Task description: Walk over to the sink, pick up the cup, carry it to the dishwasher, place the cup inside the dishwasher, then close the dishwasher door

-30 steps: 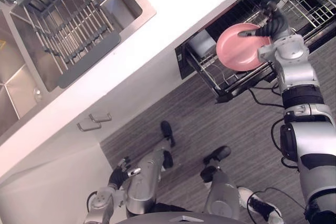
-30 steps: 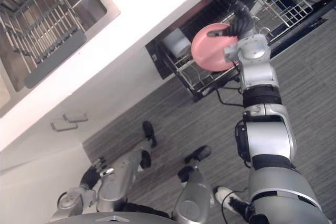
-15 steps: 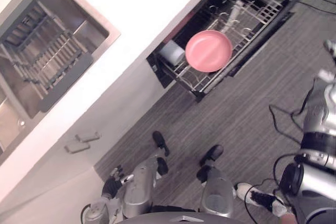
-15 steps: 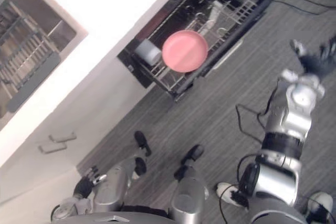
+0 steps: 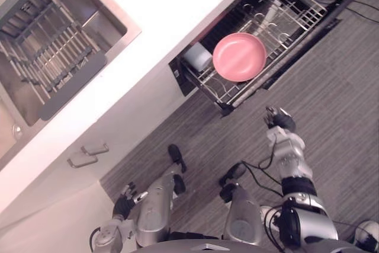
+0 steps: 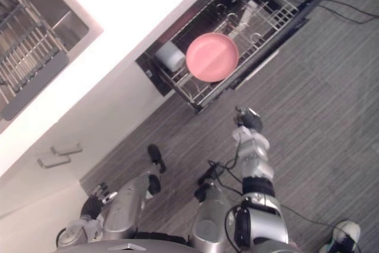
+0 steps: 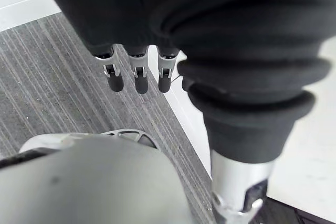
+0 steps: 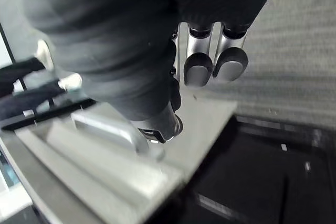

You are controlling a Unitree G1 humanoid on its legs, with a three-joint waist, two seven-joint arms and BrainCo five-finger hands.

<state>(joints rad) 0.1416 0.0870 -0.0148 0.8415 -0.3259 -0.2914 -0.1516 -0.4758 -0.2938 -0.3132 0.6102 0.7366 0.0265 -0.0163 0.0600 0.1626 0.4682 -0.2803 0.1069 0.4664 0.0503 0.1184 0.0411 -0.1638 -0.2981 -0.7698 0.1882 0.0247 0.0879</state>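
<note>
Hovering over the grey carpet floor [image 5: 337, 105] beside the pulled-out wire dishwasher rack [image 5: 293, 10] in the left eye view, the right robot hand [image 5: 278, 118] holds nothing; one round pink plate [image 5: 239, 57] and one white cup [image 5: 197, 57] sit in that rack. Left wrist view: the left robot hand [image 7: 137, 78] hangs loosely straight, empty. Right wrist view: its fingers [image 8: 198, 67] are relaxed, empty
</note>
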